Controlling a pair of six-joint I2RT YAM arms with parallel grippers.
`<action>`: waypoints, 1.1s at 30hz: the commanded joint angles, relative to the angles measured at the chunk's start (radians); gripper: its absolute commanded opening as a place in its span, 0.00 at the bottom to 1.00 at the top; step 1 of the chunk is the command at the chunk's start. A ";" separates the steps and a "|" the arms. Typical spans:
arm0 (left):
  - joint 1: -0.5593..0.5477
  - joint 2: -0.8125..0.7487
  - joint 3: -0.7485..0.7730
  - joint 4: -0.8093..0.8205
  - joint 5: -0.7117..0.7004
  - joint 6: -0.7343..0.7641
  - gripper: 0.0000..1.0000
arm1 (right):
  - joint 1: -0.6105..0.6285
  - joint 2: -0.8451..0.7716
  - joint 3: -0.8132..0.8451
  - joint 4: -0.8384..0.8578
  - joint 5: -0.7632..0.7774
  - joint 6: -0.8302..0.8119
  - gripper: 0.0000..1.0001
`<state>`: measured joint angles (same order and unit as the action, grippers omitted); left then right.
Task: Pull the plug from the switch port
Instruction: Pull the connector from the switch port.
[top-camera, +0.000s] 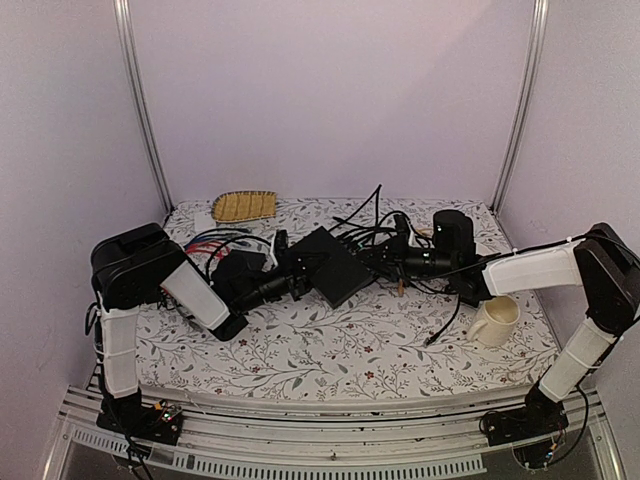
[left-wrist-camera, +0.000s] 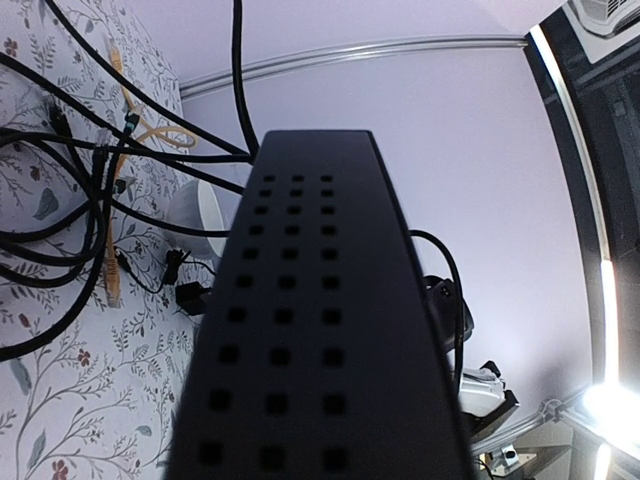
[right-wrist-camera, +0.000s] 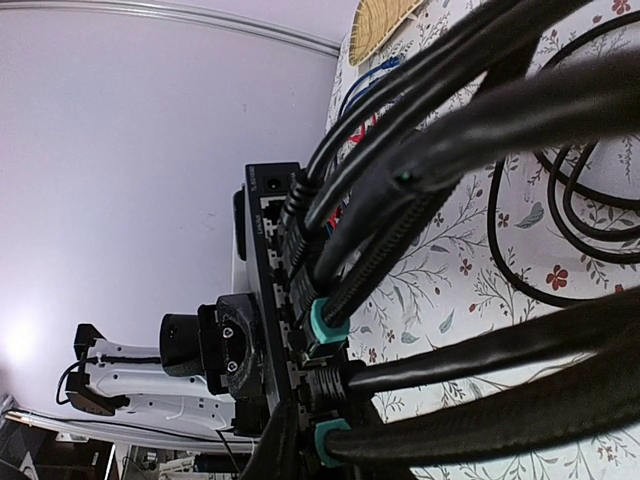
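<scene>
Currently, the switch (top-camera: 335, 265) is sitting skewed at the centre of the top view, with a tangle of black cables (top-camera: 375, 228) running off its upper-right edge. The left gripper (top-camera: 293, 284) is meeting its lower-left end. In the left wrist view the vented black box is filling the middle of the frame from the bottom edge up and hiding the fingers, so this gripper is most likely clamping the switch to brace it. The right gripper (top-camera: 388, 262) is reaching in from the right of the frame toward the socket side. Its wrist view is showing the port face (right-wrist-camera: 272, 270) at centre left, with several plugs sitting in their sockets, among them two teal-booted plugs (right-wrist-camera: 322, 322). Thick cables are crowding the lens there, and whether the jaws are parted or pinched cannot be told. The approach and the bracing are looking done. The pull itself is not, since no plug is showing clear of a port.
</scene>
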<state>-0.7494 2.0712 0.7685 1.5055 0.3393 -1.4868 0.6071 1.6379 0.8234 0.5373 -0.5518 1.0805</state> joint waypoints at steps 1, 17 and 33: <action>0.013 -0.010 -0.003 0.286 -0.058 -0.015 0.00 | -0.056 -0.026 0.011 -0.013 0.063 -0.043 0.01; 0.021 -0.010 -0.025 0.301 -0.046 -0.021 0.00 | -0.134 -0.021 0.031 -0.006 0.091 -0.068 0.01; 0.025 0.012 -0.006 0.294 -0.037 -0.027 0.00 | -0.196 -0.033 0.035 -0.014 0.082 -0.095 0.01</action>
<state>-0.7319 2.0819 0.7486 1.5055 0.3145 -1.5105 0.4000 1.6318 0.8330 0.5163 -0.5030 1.0172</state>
